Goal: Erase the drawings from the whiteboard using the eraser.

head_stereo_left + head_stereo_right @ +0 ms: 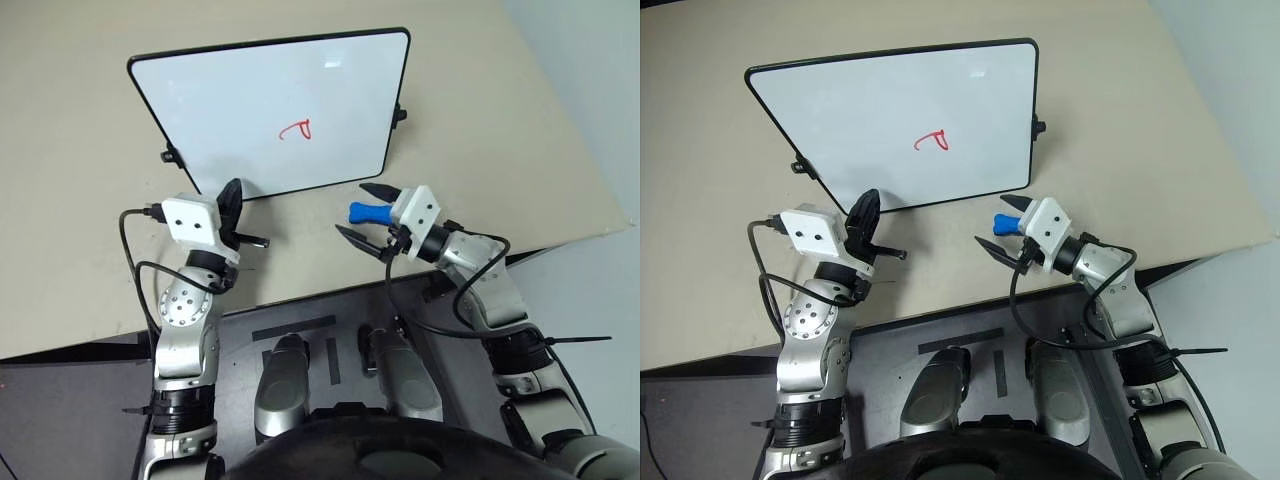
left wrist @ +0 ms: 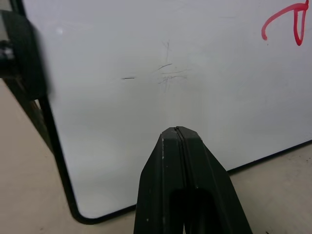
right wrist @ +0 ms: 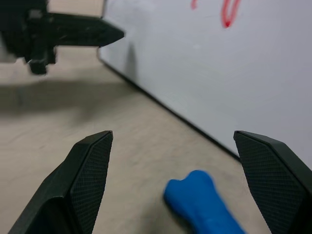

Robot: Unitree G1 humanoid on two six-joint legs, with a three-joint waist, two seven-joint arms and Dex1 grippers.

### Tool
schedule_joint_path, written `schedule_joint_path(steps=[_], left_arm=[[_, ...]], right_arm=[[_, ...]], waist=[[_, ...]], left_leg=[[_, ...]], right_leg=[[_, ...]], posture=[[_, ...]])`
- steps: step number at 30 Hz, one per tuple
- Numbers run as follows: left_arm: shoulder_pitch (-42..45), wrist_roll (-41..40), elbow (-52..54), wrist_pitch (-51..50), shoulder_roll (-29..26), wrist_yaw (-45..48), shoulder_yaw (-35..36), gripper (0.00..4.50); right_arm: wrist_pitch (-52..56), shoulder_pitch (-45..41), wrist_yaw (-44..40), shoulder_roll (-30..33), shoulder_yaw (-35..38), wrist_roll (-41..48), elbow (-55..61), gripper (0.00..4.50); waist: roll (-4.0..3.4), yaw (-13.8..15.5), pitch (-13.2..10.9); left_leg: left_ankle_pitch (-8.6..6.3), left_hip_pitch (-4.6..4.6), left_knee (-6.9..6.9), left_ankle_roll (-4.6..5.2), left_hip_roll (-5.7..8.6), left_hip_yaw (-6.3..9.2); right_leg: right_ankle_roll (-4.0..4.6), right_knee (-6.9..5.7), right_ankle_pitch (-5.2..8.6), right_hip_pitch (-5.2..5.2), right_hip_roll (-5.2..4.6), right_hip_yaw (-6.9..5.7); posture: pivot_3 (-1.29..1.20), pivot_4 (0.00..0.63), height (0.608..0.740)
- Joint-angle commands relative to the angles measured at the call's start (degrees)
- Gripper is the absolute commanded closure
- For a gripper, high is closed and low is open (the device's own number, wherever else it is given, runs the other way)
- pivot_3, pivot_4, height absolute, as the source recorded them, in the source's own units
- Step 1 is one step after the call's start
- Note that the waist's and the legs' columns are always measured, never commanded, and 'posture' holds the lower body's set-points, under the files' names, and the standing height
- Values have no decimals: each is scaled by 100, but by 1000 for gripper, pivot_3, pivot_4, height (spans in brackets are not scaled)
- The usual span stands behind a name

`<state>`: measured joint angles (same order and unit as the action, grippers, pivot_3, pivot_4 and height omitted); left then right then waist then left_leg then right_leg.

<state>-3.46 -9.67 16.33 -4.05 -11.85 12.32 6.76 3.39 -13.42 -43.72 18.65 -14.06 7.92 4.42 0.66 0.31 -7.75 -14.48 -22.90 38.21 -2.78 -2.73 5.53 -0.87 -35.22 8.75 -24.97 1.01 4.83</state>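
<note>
You can't tell if the eraser [image 1: 366, 211] touches either finger of the right gripper [image 1: 362, 211]; its back end is cut off in the wrist view. It is small, blue and bone-shaped, between the wide-spread fingers, just beside the board's [image 1: 240, 100] near edge. The drawing [image 1: 296, 130], a red slanted "P", sits on the board. Your left gripper [image 1: 232, 205], pressed together, is at the board's near left corner.

Glossy whiteboard [image 1: 270, 100], matt beige table [image 1: 80, 260], seemingly smooth plastic eraser [image 3: 204, 204].
</note>
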Motion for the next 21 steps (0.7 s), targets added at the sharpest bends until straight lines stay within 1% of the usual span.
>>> schedule_joint_path(steps=[1, 8, 16, 19, 21], left_arm=[[-61, -47, 242, 61, -62, -19, 187, 4500], [78, -29, 109, 70, 11, 18, 37, 4500], [260, 2, -101, 173, 108, 36, -89, 4500], [248, 7, -115, 213, 129, 23, -89, 4500], [237, 13, -117, 234, 146, 9, -90, 4500]], right_arm=[[32, 25, -184, 122, -7, 94, 110, 309], [228, 223, -255, 325, 52, 97, 102, 309], [203, 99, -309, 401, 96, 26, -324, 309], [203, 21, -278, 442, 96, -63, -473, 886], [143, -36, -214, 456, 101, -143, -596, 1623]], waist=[[0, 0, 0], [0, 9, 0], [2, 9, 1], [2, 9, 1], [3, 13, 2]], left_leg=[[0, 0, 0, 0, 0, -1], [0, 1, 2, 0, 0, -1], [1, 4, 6, 1, 0, -1], [1, 7, 6, 1, 0, -1], [1, 7, 6, 1, 1, -1]], right_leg=[[0, 0, 0, 0, 0, 0], [0, 0, 0, 3, 0, 0], [1, -2, -1, 7, 0, 1], [1, -2, -1, 11, 0, 0], [1, -1, -1, 12, 0, 1]], posture=[[0, 150, 740], [0, 150, 740], [0, 150, 740], [0, 150, 740], [0, 150, 740]])
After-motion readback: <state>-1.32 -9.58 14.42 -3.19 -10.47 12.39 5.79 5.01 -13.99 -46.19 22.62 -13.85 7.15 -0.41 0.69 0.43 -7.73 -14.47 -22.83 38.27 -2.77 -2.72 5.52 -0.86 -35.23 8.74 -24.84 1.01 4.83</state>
